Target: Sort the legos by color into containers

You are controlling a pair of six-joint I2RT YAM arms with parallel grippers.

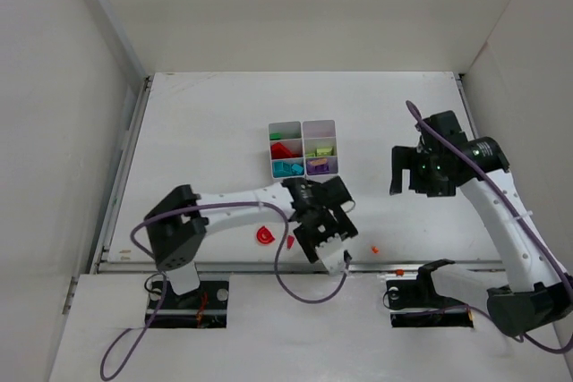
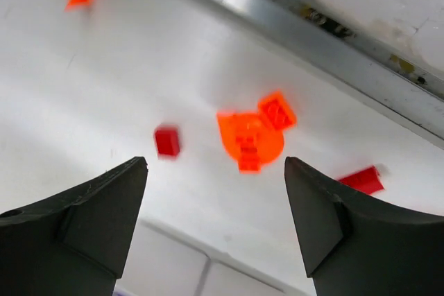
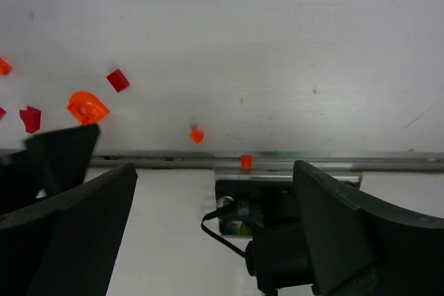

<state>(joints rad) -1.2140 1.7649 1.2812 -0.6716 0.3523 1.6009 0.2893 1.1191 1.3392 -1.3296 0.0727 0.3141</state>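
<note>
Mostly sorted: containers (image 1: 303,128) sit mid-table, compartments holding red, green, teal, lime and purple legos (image 1: 286,167). Stragglers lie near front edge: round orange-red piece (image 2: 248,136), small red brick (image 2: 167,141), orange bits (image 1: 374,248). Over them hovers left gripper (image 2: 215,164), jaws apart, empty. Off to the side, right gripper (image 3: 214,171) gapes wide, empty. Surface: white table (image 1: 206,131), metal rail (image 1: 269,266) along front, white walls (image 1: 54,87) boxing it in.

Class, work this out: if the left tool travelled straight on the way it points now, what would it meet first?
Probably the orange rounded piece lying on the table, almost dead ahead of the open left tool; the small red brick sits just off-line. Depth is unclear.
</note>
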